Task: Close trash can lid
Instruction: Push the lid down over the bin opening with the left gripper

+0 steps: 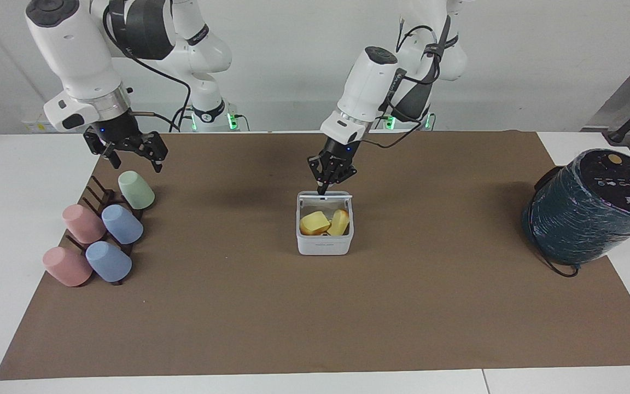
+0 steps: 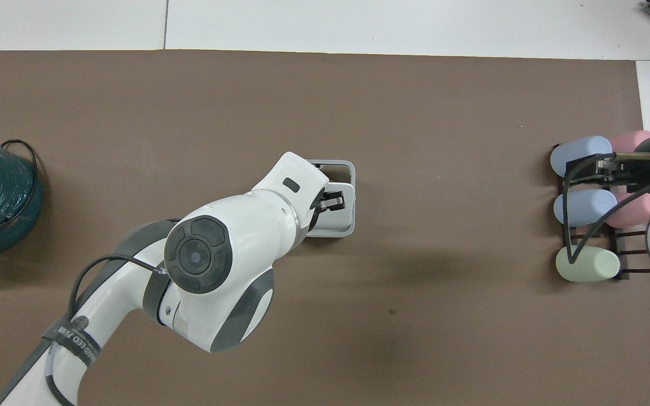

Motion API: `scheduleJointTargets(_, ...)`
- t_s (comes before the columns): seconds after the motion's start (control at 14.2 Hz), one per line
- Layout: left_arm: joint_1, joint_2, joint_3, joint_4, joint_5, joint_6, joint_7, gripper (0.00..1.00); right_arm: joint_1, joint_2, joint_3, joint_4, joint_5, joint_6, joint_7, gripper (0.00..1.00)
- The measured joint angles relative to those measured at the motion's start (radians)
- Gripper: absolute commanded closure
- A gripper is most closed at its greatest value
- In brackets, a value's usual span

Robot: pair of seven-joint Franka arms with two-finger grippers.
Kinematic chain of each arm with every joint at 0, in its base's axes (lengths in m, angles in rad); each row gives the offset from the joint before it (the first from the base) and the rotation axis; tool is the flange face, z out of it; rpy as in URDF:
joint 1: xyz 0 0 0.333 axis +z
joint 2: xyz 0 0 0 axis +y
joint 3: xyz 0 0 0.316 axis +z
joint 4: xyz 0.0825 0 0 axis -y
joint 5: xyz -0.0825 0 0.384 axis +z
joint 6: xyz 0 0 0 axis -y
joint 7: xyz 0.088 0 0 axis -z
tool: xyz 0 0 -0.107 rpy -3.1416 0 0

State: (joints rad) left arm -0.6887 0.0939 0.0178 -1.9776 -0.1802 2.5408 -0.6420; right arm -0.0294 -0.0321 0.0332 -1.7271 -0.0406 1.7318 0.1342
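trash can (image 1: 324, 243): white, open | lid (image 1: 325, 194): tilted partway | yellow pieces (image 1: 323, 222) inside

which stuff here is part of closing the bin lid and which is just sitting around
Part of the job:
- trash can
- lid, partly tipped over the opening
- left claw, at the lid

Just lying about:
- yellow pieces in the can
- cups on the rack, under the waiting right claw
- dark teal cylinder

My arm shells (image 1: 367, 82) look like glossy white plastic. The trash can (image 1: 324, 243) is smooth white plastic, the mat (image 1: 315, 306) matt brown (paper-like), the teal cylinder (image 1: 577, 219) wrapped in shiny film.
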Motion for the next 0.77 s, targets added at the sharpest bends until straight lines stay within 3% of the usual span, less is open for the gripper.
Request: scheduleJointTargets(0.77,0.009,0.142,0.001,0.03,0.0,0.153,0.0,1.0,0.0,0.0,0.0,0.0,0.0,0.0,0.0,0.0)
